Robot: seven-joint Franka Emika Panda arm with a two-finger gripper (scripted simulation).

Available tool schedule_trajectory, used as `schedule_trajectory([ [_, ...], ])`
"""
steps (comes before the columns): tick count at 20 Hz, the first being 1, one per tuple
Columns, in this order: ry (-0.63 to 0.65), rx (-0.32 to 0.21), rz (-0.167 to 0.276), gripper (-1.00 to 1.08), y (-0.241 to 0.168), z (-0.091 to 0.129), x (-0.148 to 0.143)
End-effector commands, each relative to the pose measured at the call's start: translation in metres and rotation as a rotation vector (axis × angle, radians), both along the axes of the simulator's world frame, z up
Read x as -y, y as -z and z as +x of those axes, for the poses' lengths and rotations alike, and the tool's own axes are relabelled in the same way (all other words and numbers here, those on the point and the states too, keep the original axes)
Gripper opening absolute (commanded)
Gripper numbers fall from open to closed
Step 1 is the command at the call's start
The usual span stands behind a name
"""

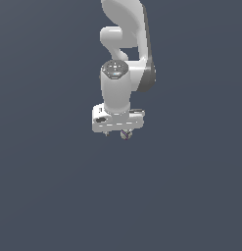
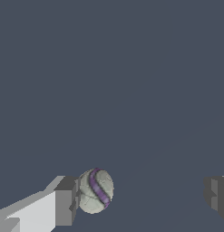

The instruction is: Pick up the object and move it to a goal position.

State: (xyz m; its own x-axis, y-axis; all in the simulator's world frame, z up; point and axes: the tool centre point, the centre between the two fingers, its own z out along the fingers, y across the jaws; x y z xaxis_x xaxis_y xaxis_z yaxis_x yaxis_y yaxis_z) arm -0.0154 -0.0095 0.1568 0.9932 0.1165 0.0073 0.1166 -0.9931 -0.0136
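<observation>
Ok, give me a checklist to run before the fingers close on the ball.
1. Ball lies between the fingers: ok, it shows in the gap in the wrist view.
2. Gripper is open: ok, a wide gap separates the two fingers.
3. Ball centred in the gap: not ok, it sits right against one finger, far from the other.
4. Gripper low enough over the ball: cannot tell; the exterior view shows it just under the hand.
5. Goal position visible: not ok, no marker shows in either view.
</observation>
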Motion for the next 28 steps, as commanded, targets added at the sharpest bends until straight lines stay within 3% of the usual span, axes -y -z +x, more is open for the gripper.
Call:
schedule_trajectory([
  [1,-0.064,-0.001,-0.004,1.00,0.011,-0.010,-0.006],
  [14,-0.401,-0.002,-0.015,1.00,0.062,-0.068,-0.035],
  [28,-0.457,-0.003,-0.015,1.00,0.077,-0.079,-0.039],
])
